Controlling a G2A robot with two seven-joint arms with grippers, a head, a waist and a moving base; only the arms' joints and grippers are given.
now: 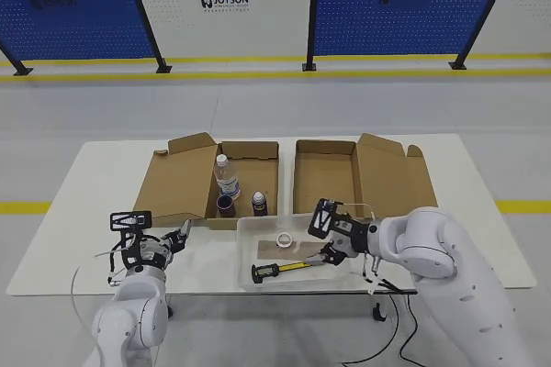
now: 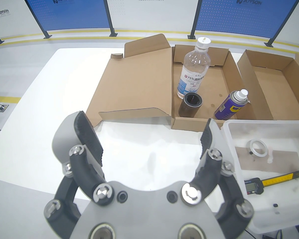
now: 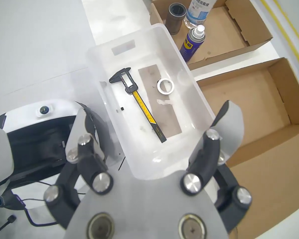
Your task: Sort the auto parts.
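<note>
white tabletop (image 2: 52,88): my left pincer (image 2: 145,120) hangs open beside the clear bin (image 2: 264,123), my right pincer (image 3: 155,106) open above its near end, probably poised for the caliper (image 3: 137,95) and metal ring (image 3: 165,86) inside. farther off, bottle (image 2: 194,70), black sleeve (image 2: 189,105) and spray can (image 2: 230,105) stand in one cardboard box (image 2: 184,123).

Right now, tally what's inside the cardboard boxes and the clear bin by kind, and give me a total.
Clear bottle: 1
Spray can: 1
Black cylinder: 1
Metal ring: 1
Caliper: 1
Small black bit, too small to identify: 1
White scrap by the ring: 1
Total: 7
</note>
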